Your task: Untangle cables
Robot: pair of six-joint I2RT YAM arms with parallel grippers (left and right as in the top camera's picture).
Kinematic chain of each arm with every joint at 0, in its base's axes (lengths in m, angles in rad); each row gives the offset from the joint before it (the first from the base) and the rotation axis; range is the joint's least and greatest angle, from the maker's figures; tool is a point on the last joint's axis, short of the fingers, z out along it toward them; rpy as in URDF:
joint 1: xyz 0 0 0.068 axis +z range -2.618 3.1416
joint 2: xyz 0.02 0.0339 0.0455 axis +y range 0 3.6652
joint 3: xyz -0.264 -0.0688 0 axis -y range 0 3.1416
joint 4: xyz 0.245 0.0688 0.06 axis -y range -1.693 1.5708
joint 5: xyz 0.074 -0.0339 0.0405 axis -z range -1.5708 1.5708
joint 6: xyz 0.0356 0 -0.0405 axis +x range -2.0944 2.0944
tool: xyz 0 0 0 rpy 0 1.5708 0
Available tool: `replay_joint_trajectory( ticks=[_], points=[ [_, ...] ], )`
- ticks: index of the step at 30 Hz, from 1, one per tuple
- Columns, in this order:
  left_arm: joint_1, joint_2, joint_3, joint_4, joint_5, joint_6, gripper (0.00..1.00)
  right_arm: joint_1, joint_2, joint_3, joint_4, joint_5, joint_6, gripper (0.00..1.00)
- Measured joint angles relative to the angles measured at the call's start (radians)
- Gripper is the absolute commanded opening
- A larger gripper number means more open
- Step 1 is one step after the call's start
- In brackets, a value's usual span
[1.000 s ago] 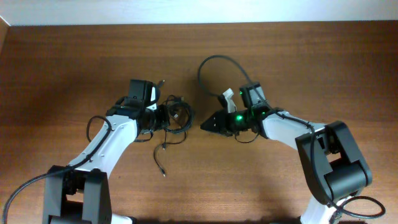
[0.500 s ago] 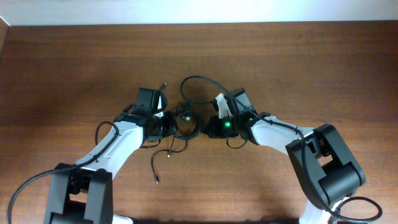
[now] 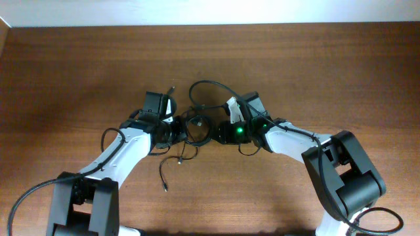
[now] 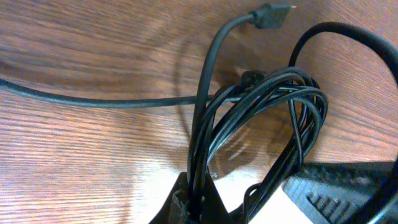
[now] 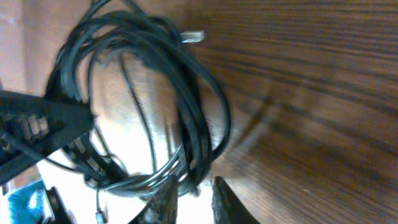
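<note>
Both arms are sitting closer together than a second ago, and the right gripper [image 3: 213, 131] is now reaching the cables [image 3: 197, 128] instead of hanging off to their right.

Over the last half second the right gripper is still closing. The cables are held up as a knotted black coil just above the wooden table [image 3: 65, 65], between the two grippers near the middle. One loop is arching away toward the far edge and one loose end is trailing toward the near edge. The left gripper [image 3: 176, 128] is clamping several strands of the coil, which are running up between its closed fingers in the left wrist view, past a free plug [image 4: 272, 14]. The right gripper's fingertips are showing a narrow gap with strands right at it; whether they are pinching them I cannot tell.
</note>
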State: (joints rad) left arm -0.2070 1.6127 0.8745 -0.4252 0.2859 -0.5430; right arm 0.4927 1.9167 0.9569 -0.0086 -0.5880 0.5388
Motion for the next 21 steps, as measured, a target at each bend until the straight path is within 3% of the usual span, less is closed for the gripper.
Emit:
replay_joint_trajectory(
  ticks=[5,16,21],
  points=[
    [0.0,0.0,0.0,0.0,0.048,0.0,0.0,0.0,0.0,0.0,-0.013,0.057,-0.001,0.11],
    [-0.001,0.0,0.0,0.004,0.116,0.0,0.0,0.002,0.0,0.0,-0.014,0.154,-0.001,0.12],
    [0.0,0.0,0.0,0.015,0.13,0.0,0.0,0.05,-0.009,0.002,-0.012,0.276,-0.001,0.18]
  ],
)
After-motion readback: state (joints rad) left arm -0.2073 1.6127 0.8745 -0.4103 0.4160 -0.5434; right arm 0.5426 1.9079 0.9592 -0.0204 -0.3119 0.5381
